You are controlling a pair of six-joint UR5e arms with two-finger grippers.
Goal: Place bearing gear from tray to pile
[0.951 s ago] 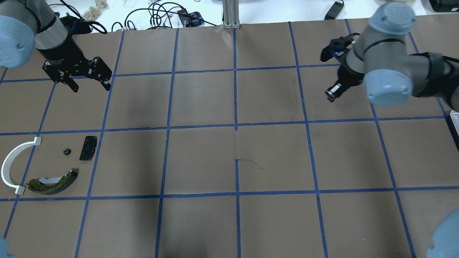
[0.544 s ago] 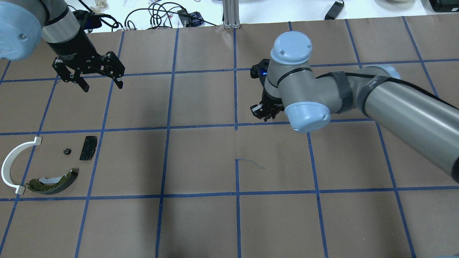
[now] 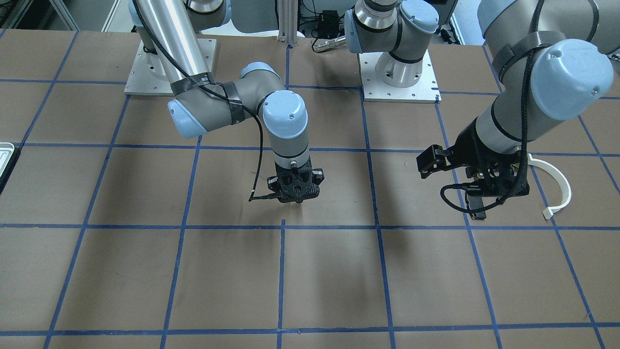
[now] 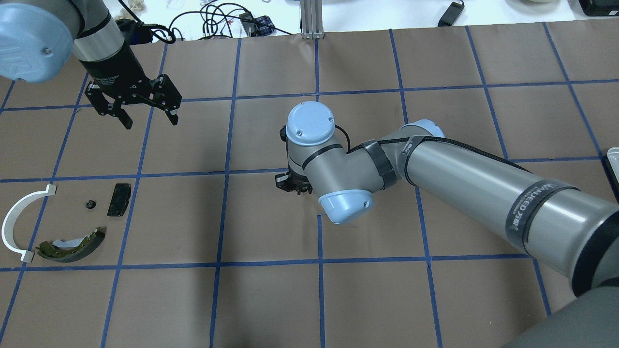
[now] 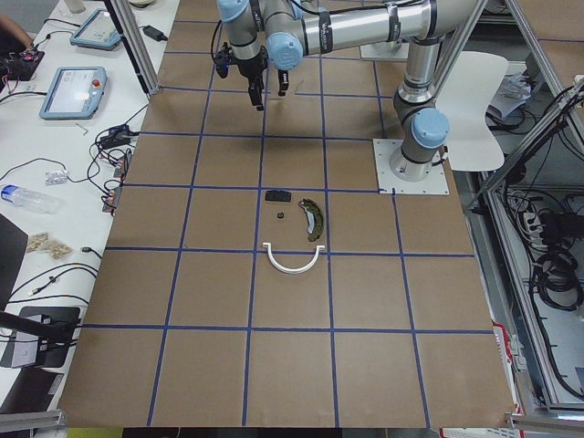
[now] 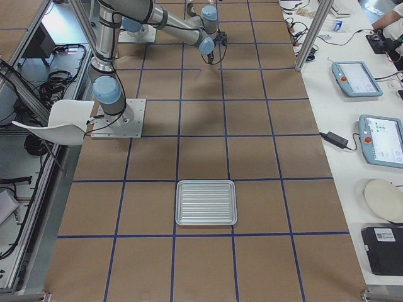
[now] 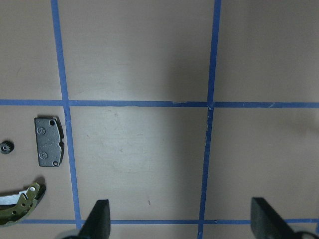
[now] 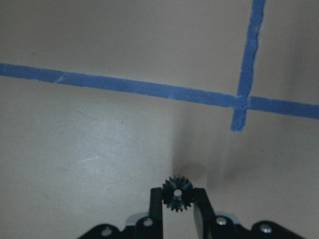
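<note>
My table is covered in brown paper, squared off with blue tape. Past the pile's far side runs a white bench littered with cables and pendant screens.

The pile lies loose: an olive brake shoe, a white arc strip, a black pad and a small dark cog, all apart from one another. The tray sits at the table's opposite end, well apart from the pile.

My right gripper hangs about midway between tray and pile, and its fingers pinch the bearing gear above the paper. My left gripper hovers near the pile, on its side toward the tray, with its fingers spread wide around nothing.

A second ago the right gripper was out at the tray end. Half a second ago it had come partway across, and now it is closer again to the pile. The left gripper has drifted a little away from the pile's bench side. The pile's parts lie as they did.
</note>
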